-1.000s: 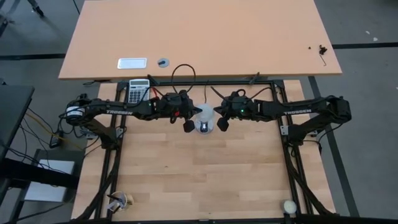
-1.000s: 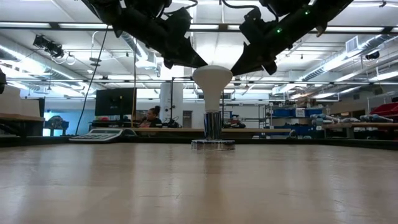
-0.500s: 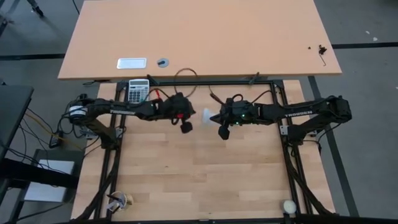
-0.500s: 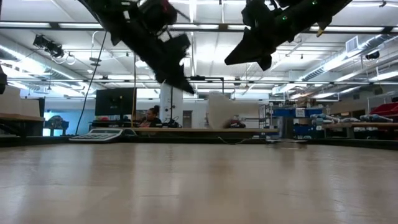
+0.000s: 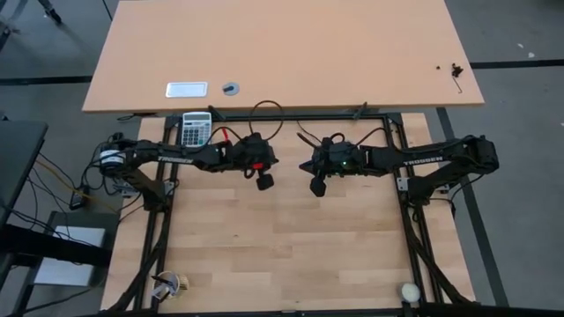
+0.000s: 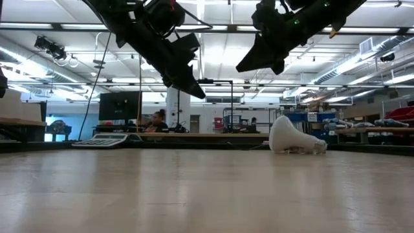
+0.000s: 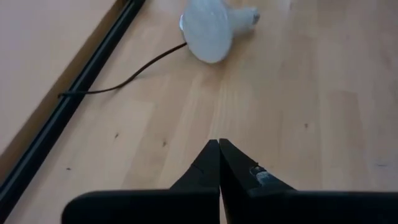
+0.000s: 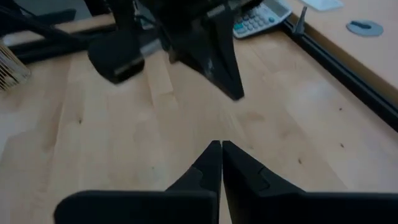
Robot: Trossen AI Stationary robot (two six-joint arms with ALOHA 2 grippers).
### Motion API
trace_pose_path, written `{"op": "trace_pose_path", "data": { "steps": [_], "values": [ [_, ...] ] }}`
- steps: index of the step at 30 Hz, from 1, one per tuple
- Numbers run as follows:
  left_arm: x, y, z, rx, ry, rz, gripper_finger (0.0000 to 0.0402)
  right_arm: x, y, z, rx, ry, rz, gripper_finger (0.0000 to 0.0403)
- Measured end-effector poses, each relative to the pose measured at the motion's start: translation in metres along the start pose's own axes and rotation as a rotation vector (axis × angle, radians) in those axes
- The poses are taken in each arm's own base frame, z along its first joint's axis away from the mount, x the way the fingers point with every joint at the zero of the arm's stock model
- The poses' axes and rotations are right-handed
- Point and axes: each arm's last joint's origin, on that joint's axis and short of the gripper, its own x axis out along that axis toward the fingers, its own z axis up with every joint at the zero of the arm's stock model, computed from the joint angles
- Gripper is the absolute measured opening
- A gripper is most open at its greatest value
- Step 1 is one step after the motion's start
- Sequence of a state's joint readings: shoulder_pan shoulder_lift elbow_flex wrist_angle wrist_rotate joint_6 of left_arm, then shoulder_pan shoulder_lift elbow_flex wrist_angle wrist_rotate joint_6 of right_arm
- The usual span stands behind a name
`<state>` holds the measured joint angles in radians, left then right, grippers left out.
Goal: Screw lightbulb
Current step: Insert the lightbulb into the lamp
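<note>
The white lightbulb [image 6: 294, 137] lies on its side on the wooden table, dome toward the left and narrow base [image 6: 317, 147] toward the right. It also shows in the left wrist view [image 7: 208, 25], with a black cord [image 7: 124, 81] running from it along the table. In the high view I cannot make it out among the arms. My left gripper [image 5: 263, 180] and my right gripper [image 5: 317, 187] are both shut and hang above the table near its far middle. They face each other and touch nothing. The left gripper's own view [image 7: 219, 149] and the right gripper's own view [image 8: 221, 149] each show the fingertips together.
A calculator [image 5: 196, 129] lies at the far left by the black frame rail [image 7: 68, 106]. A cream ball [image 5: 410, 291] sits at the near right corner and a small object [image 5: 172, 283] at the near left. The wide middle of the table [image 5: 282, 246] is bare wood.
The lightbulb stood upright on its socket between both grippers. It has tipped over, slid toward the table's far right and now lies on its side. Both grippers have drawn a little apart from where it stood.
</note>
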<state>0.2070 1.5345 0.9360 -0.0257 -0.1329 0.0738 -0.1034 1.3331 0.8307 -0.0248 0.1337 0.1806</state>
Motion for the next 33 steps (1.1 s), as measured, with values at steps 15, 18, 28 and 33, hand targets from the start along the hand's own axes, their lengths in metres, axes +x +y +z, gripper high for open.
{"op": "trace_pose_path", "data": {
  "steps": [15, 18, 28, 33],
  "values": [
    [0.0, 0.0, 0.001, 0.0, -0.006, -0.007, 0.0002, -0.01, -0.017, -0.041, 0.004, 0.455, -0.121, 0.0101],
    [0.0, 0.0, 0.001, -0.001, -0.007, -0.007, 0.0004, -0.014, -0.019, -0.048, -0.001, 0.538, -0.139, 0.0131],
    [-0.001, 0.0, 0.0, -0.003, 0.001, -0.007, 0.0005, -0.028, -0.024, -0.069, -0.154, 0.774, -0.182, 0.0227],
    [-0.001, 0.0, 0.001, -0.001, 0.0, -0.007, 0.0005, -0.026, -0.033, -0.067, -0.193, 0.76, -0.234, 0.0257]
  ]
}}
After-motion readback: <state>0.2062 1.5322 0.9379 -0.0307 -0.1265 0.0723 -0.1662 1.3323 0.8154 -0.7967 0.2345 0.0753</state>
